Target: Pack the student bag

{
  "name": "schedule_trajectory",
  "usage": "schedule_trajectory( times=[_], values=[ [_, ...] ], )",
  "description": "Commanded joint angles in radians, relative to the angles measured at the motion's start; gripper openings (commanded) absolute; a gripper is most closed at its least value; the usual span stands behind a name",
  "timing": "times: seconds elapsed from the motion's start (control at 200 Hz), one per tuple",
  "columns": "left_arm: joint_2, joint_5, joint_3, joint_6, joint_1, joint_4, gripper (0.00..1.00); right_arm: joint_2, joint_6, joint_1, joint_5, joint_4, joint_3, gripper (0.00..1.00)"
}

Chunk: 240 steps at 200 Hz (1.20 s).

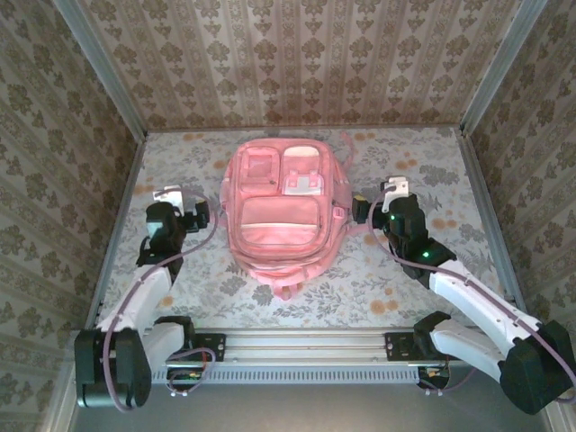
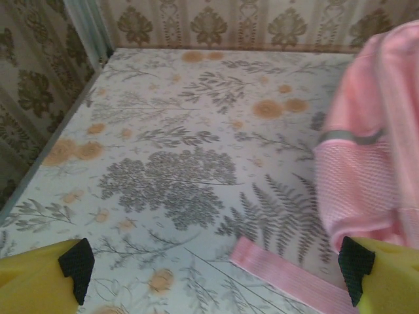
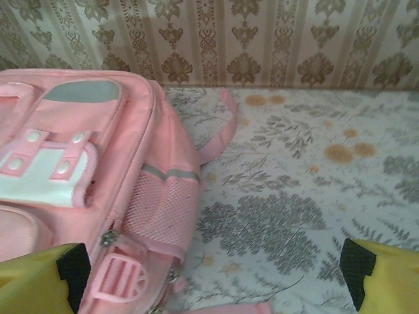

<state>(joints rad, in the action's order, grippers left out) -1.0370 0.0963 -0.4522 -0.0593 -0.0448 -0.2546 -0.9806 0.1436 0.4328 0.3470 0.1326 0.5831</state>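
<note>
The pink bag [image 1: 274, 216] lies flat in the middle of the flowery table [image 1: 405, 288], front side up, with its bottom toward the back wall. The left gripper [image 1: 183, 202] sits just beside the bag on one side, and the right gripper [image 1: 389, 200] sits just beside it on the other side. Both have their jaws wide apart and hold nothing, and a pink strap [image 2: 288, 278] lies on the table near the left one.

The student bag [image 1: 274, 216] blocks the table's [image 1: 405, 288] centre; bare surface lies free either side, walls [image 1: 54, 135] beyond.
</note>
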Motion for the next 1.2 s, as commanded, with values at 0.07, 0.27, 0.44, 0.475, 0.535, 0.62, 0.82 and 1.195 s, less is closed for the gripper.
schedule_trajectory(
  times=[0.07,0.27,0.44,0.475,0.535,0.62,0.82,1.195],
  values=[
    [-0.210,-0.013,0.047,-0.033,0.106,-0.241,1.00,-0.100,-0.192,-0.049,0.187,0.350,-0.086,1.00],
    [-0.351,-0.146,0.072,0.011,0.123,-0.510,1.00,-0.225,-0.083,-0.224,0.243,0.417,-0.160,1.00],
    [-0.535,-0.035,0.226,0.068,0.057,-0.991,1.00,-0.256,0.085,-0.383,0.200,0.662,-0.316,1.00],
    [-0.500,-0.023,0.223,0.058,0.053,-0.908,1.00,-0.274,0.091,-0.410,0.165,0.728,-0.338,1.00],
    [-0.495,-0.021,0.155,0.062,0.049,-0.787,1.00,-0.353,0.104,-0.434,0.138,0.878,-0.373,1.00],
    [-0.495,-0.121,0.062,0.111,0.042,-0.609,1.00,-0.430,0.053,-0.468,-0.047,0.986,-0.390,1.00],
    [-0.501,-0.096,0.043,0.118,0.025,-0.593,1.00,-0.530,-0.114,-0.444,-0.375,0.743,-0.207,1.00],
    [-0.501,-0.112,0.041,0.114,0.036,-0.591,1.00,-0.549,-0.101,-0.388,-0.165,0.751,-0.190,1.00]
  ],
)
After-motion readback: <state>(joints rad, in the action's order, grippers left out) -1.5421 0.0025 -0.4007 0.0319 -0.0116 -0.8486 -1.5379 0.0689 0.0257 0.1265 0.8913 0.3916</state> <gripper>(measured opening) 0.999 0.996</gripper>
